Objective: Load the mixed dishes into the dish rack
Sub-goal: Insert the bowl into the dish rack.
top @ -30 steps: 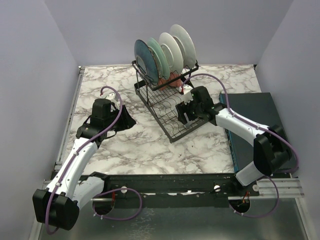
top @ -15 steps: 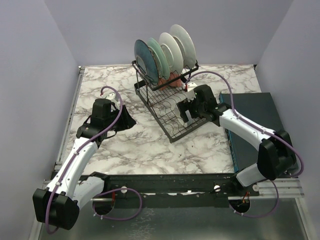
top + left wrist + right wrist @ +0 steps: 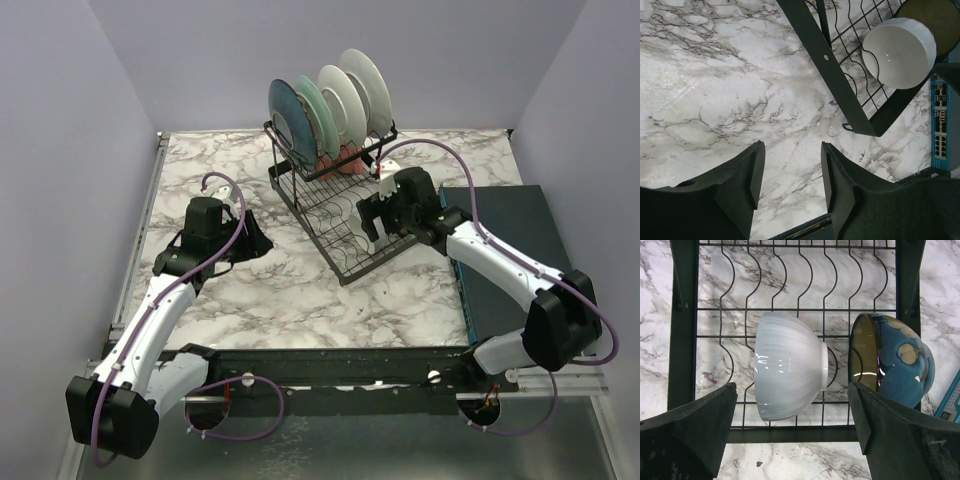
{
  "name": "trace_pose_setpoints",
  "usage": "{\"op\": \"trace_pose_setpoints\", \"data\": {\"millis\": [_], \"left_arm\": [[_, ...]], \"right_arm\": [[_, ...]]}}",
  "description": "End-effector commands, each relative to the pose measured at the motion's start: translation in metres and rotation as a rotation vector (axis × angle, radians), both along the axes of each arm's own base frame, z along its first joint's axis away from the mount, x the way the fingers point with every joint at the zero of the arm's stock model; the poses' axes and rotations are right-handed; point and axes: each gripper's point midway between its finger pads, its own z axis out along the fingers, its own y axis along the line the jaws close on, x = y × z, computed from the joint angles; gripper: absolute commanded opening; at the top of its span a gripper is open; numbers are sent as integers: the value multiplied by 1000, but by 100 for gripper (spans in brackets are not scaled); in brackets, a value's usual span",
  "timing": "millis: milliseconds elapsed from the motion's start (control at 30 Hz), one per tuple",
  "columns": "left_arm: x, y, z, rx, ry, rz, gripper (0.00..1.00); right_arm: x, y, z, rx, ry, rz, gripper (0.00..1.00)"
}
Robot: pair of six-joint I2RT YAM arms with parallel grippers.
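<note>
the dish rack [image 3: 338, 205] stands at the middle of the worktop's [image 3: 250, 300] far edge, turned at an angle so that its lower tray [image 3: 350, 255] reaches out toward the near right. in its upper basket [image 3: 300, 170] four plates stand upright in the slots, side by side: a dark teal-blue plate [image 3: 284, 115] on the left, then a pale green plate [image 3: 311, 110], then two white plates [image 3: 341, 100]. something pinkish-red shows low behind the wires beneath them, too hidden to name.

in the lower tray two bowls lie on their sides near its outer rim. the white bowl [image 3: 787, 372] has its foot turned toward the dark blue bowl [image 3: 897, 362], whose tan inside faces that foot. the two are just beside each other, with a narrow gap between them.

the right gripper [image 3: 373, 215] hangs over the tray right above the bowls, its fingers [image 3: 695, 432] spread as wide as they go and holding nothing. in the wrist view the white bowl lies in the space between them, untouched.

the left gripper [image 3: 790, 167] hovers over bare marble to the left of the rack, near the tray's corner, with its fingers partly spread and nothing between them.

a dark teal slab [image 3: 510, 250] lies flat along the worktop's right edge, under the right arm.
</note>
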Motion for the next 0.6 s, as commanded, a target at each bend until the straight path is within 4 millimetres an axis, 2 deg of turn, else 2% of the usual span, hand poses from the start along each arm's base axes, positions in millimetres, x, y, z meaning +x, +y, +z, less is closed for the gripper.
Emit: {"op": "trace_pose_setpoints", "data": {"millis": [0,167,300,367,567], "left_arm": [[1,4,-2,29,-4,2,56],[1,4,0,36,-10,-4,65],[1,6,1,41,-15,0,84],[2,7,0,48,-15,7,98],[4,6,8,45,-39,-5,99]], "right_arm": [[1,-1,26,46,-54,-26,100],[-6,-4,47,97,-98,-35,100],[-14,-13,66,132,-146,-68,100],[-19,-18,72,158,-152,-98,100],[-36,-39,93,206,-197,-179,100]]}}
